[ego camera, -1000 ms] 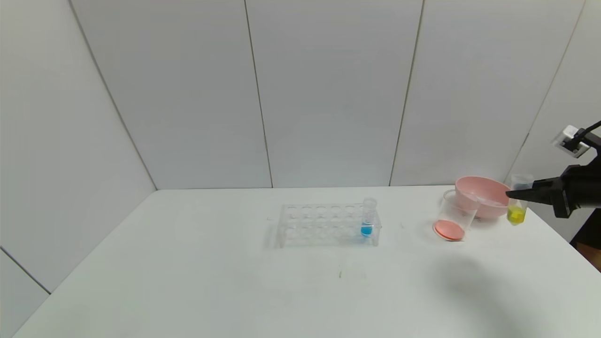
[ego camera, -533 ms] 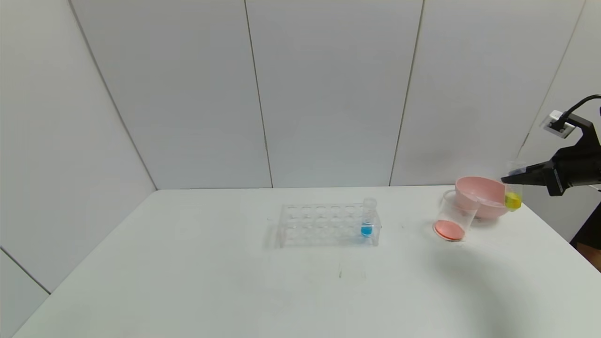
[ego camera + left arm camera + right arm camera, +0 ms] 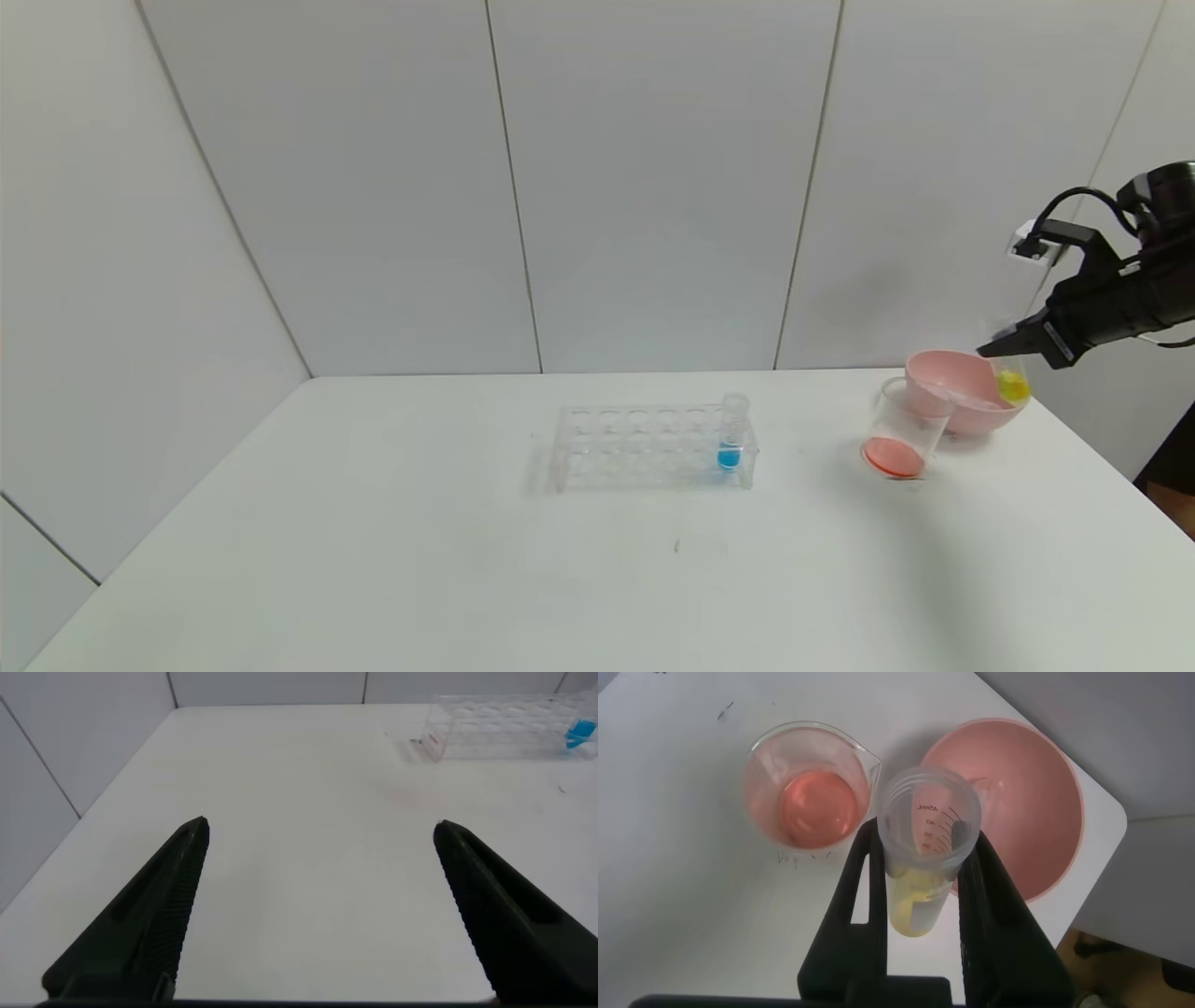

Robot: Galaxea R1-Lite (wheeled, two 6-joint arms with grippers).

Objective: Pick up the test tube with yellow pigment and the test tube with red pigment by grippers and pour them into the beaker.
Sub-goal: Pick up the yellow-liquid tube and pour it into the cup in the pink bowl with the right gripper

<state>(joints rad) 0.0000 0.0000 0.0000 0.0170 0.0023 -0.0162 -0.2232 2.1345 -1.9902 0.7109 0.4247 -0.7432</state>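
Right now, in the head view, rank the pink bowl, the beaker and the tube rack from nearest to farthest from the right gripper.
1. Pink bowl, just below the right gripper, which holds the yellow tube at the bowl's rim.
2. Beaker, with red liquid, close to the bowl's left side.
3. Tube rack, mid-table, holding the blue tube, well to the left.

**Hidden and cut-off parts**

The right gripper (image 3: 991, 348) covers the upper part of the test tube with yellow pigment (image 3: 1012, 385). The right arm is cut by the picture edge. The left gripper (image 3: 322, 835) shows only its fingers.
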